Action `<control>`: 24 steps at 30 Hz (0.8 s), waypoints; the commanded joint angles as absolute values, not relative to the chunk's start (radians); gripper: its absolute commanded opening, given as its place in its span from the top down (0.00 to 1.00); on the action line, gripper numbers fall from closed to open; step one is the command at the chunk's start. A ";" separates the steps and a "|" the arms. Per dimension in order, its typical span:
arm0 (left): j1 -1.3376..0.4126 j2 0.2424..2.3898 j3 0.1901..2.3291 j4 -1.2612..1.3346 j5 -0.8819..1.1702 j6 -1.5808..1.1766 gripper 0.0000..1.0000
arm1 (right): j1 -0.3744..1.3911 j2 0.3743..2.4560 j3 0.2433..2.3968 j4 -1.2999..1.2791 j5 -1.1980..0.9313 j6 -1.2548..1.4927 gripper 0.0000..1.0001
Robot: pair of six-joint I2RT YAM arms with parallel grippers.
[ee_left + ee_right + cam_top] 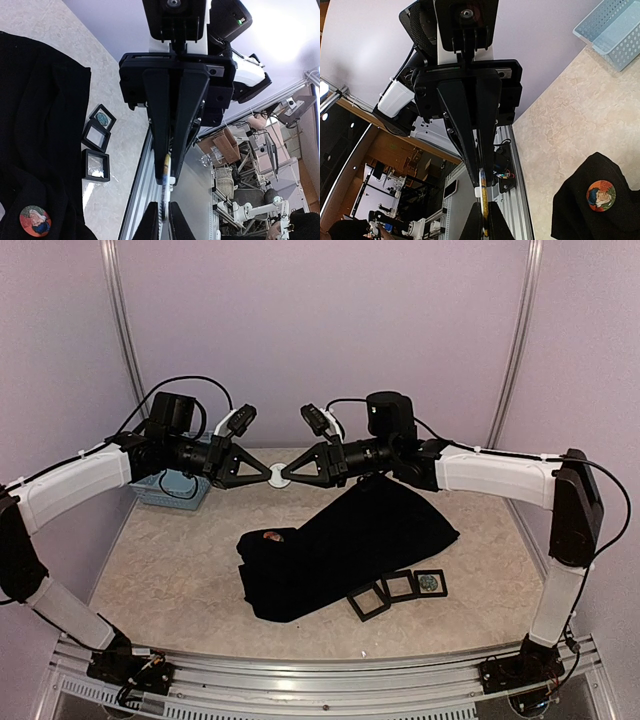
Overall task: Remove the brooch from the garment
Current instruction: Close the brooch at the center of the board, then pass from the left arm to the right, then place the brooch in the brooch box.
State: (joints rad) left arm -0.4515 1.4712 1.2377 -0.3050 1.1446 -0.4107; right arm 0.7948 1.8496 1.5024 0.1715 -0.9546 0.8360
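The black garment [345, 540] lies crumpled across the middle of the table [170, 575]. A light-blue basket [165, 488] stands at the far left, and three small black frames [400, 587] lie along the garment's near edge. The brooch [272, 536], a little round picture badge, sits on the garment's left end. Up in the air above it, the left gripper [264, 474] and right gripper [291, 476] meet tip to tip, the right pinched tight on one small pale disc [278, 478] between them, the left letting go of it.

Garment [370, 535]: one
Brooch [272, 536]: one
Disc [277, 477]: one
Square frames [399, 586]: three
Basket [165, 490]: one
Hands: two, left hand [263, 472], right hand [291, 475]
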 commanded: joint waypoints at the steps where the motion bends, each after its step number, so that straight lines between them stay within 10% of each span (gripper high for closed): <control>1: -0.460 1.488 1.262 -0.338 1.085 -0.386 0.84 | 0.808 1.833 1.497 0.199 -0.949 0.827 1.00; 8: -0.445 1.460 1.252 -0.334 0.921 -0.377 0.30 | 0.807 1.726 1.502 -0.104 -0.761 0.628 1.00; 24: -0.435 1.372 1.090 -0.325 0.718 -0.442 0.07 | 0.870 1.494 1.334 -0.828 -0.034 0.510 1.00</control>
